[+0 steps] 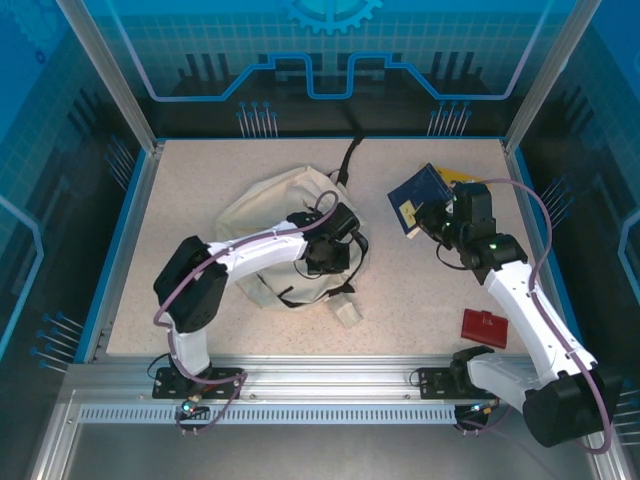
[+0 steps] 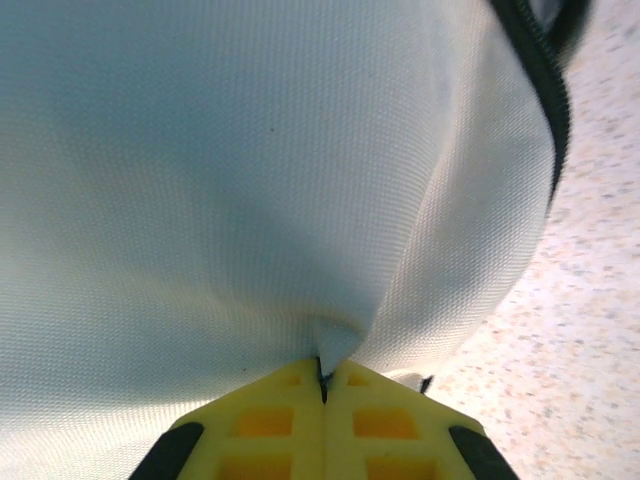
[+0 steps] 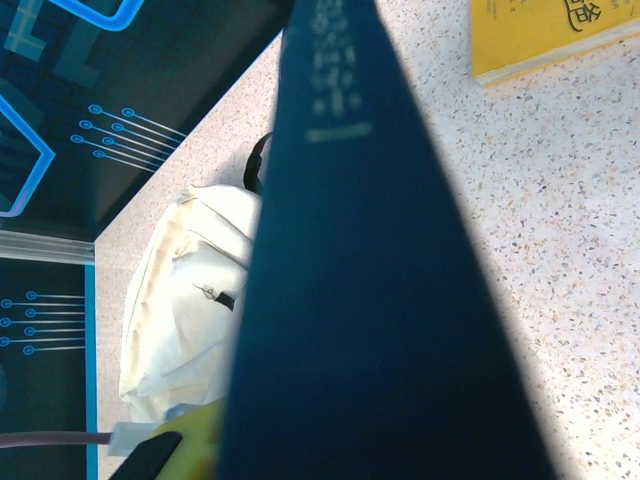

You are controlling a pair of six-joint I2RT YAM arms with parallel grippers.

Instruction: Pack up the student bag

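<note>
The student bag (image 1: 265, 215) lies slumped on the counter (image 1: 430, 290) left of centre, its black top loop (image 1: 345, 160) trailing toward the far edge, so its long axis seems to run roughly near-to-far. The left gripper (image 1: 325, 252) sits on the bag's right-hand side and is the nearer by far; in its wrist view the yellow jaws are clenched on a small pinch of cream fabric (image 2: 335, 345), with the black zip (image 2: 545, 90) running along the bag's edge up to the right. The right gripper (image 1: 432, 215) is grasping a dark blue book (image 1: 418, 192), well apart to the bag's right, with a yellow book (image 1: 455, 178) just beyond and a small red item (image 1: 485, 325) nearer the bases. The book must travel leftward to reach the bag; I judge the left pinch is meant to lift the opening for it
</note>
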